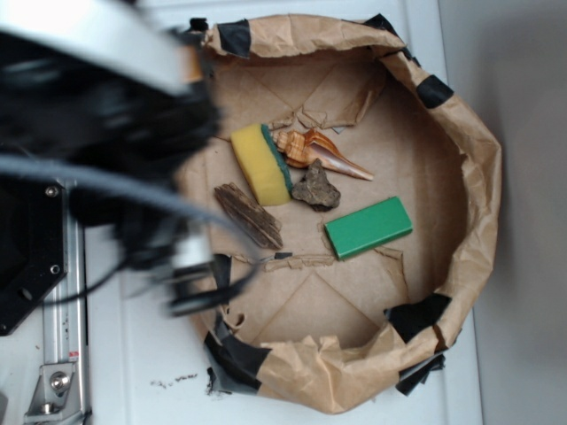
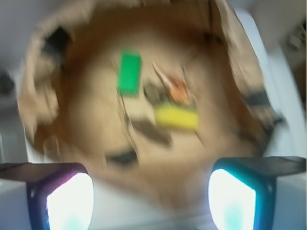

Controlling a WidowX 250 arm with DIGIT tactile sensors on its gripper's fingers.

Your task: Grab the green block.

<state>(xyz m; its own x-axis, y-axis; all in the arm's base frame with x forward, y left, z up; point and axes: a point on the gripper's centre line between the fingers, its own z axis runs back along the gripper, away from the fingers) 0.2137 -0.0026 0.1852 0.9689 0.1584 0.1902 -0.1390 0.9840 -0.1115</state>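
The green block (image 1: 368, 227) is a flat bright green slab lying on the floor of the brown paper basin (image 1: 469, 133), right of centre. In the blurred wrist view the green block (image 2: 129, 72) shows near the top, far ahead of my gripper (image 2: 150, 201). My gripper is open, its two glowing pads wide apart with nothing between them. In the exterior view the arm is a dark blur at the left, over the basin's left rim, well away from the block. The fingertips there are too blurred to make out.
A yellow sponge with a green layer (image 1: 261, 164), a shell (image 1: 317, 152), a dark rock (image 1: 316, 188) and a strip of bark (image 1: 248, 215) lie left of the block. The crumpled paper wall, patched with black tape (image 1: 416, 315), rings everything.
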